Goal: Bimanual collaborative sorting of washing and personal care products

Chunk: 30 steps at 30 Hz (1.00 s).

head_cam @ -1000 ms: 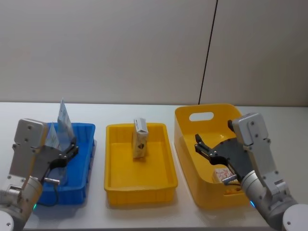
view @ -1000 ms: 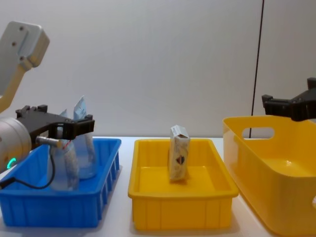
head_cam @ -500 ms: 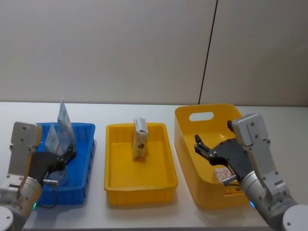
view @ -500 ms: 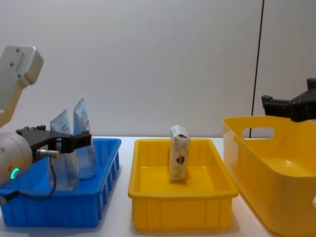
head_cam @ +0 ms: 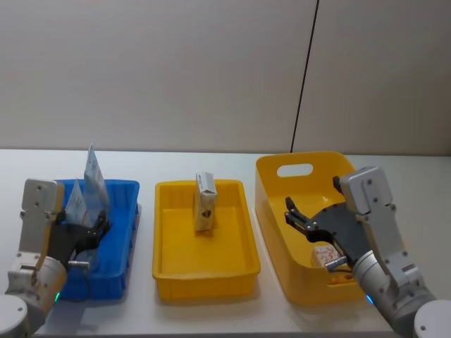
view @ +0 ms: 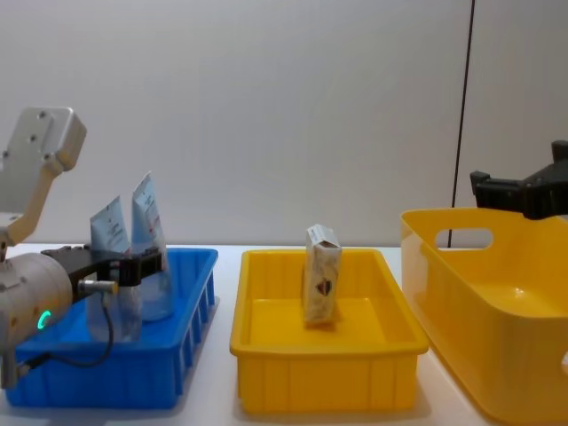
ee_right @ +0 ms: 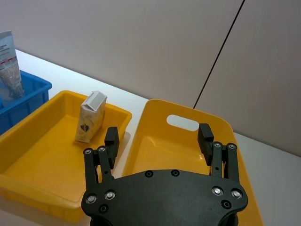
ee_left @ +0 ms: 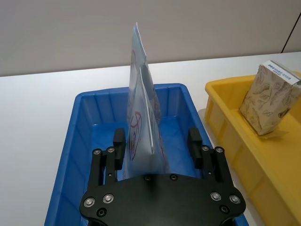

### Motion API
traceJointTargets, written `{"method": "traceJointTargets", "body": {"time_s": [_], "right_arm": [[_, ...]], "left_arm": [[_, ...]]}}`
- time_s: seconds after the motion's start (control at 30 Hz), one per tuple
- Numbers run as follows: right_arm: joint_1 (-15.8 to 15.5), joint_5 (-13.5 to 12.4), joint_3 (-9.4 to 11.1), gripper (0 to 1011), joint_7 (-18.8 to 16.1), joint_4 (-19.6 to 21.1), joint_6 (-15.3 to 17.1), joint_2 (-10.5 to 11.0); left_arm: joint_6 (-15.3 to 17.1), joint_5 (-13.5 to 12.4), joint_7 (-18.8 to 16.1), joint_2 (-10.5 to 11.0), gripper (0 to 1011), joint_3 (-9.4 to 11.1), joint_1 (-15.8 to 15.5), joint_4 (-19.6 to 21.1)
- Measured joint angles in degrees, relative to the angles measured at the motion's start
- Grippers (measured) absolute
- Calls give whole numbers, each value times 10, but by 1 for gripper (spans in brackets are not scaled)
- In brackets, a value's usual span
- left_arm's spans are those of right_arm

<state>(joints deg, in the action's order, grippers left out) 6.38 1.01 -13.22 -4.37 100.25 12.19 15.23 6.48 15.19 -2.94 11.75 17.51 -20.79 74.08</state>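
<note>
Blue bin (head_cam: 120, 232), lower left, holds two upright tubes (head_cam: 94, 179) (head_cam: 75, 202); the left hand (head_cam: 97, 227), partly open and closing, has one between its fingers. One carton (head_cam: 205, 204) stands in the centre tray (head_cam: 173, 267). A second carton (head_cam: 325, 254) lies in the right yellow bin (head_cam: 271, 176), beside the open, empty right hand (head_cam: 290, 211).

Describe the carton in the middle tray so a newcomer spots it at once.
Three bins stand in a row on the white table; take the shallow yellow tray in the middle, between the blue bin and the deep yellow bin. The carton stands upright alone toward its back, boxy, unlike the flat pointed tubes in the blue bin.
</note>
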Motion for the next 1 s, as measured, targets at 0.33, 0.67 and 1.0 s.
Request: {"method": "traceJointTargets", "body": {"time_s": [0.33, 0.67, 1.0], "right_arm": [[0, 0, 0, 1004, 0, 0, 0, 0], [0, 0, 0, 1004, 0, 0, 0, 0], [0, 0, 0, 1004, 0, 0, 0, 0]], "left_arm": [[-6, -6, 2, -8, 505, -1, -12, -24], [-12, -16, 7, -10, 343, -2, -18, -31], [-21, -22, 31, 1, 286, 0, -17, 2]]}}
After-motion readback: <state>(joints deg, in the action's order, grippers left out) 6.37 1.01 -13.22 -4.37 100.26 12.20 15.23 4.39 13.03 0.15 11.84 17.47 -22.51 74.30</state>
